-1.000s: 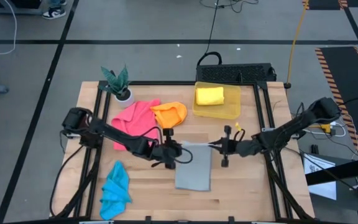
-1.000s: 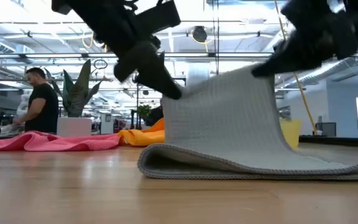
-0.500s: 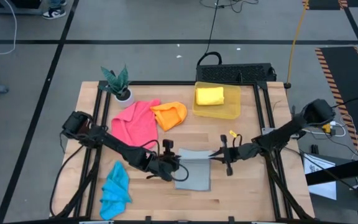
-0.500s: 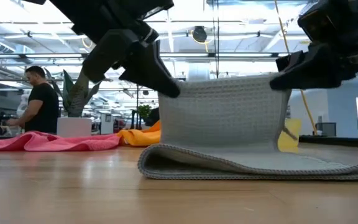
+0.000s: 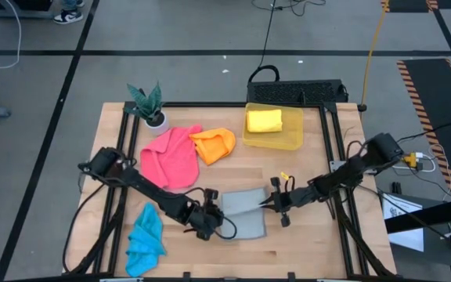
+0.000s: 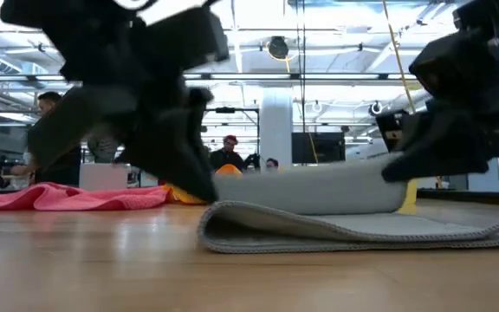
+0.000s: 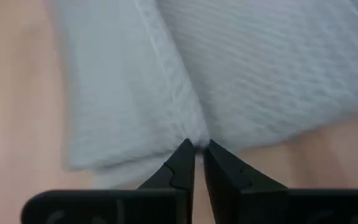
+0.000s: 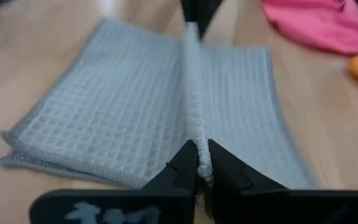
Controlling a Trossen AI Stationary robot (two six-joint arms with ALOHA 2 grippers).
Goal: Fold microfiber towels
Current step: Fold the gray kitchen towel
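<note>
Overhead | grey towel (image 5: 241, 213) half-folded | wrist views: left fingers (image 7: 185, 163), right fingers (image 8: 194, 160) pinching its edge

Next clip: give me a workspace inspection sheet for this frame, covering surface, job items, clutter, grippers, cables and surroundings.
Surface: wooden table, black-framed.
Job's things: grey towel half folded at centre front; pink towel and orange towel crumpled at back left; blue towel bunched at front left; yellow towel folded inside the bin.
Clutter: translucent yellow bin; potted plant at the back left corner.
Grippers: left gripper and right gripper each pinch the grey towel's upper edge, low over the table.
Cables: black cable and yellow cable on the floor behind.
Surroundings: people in the room beyond.
</note>
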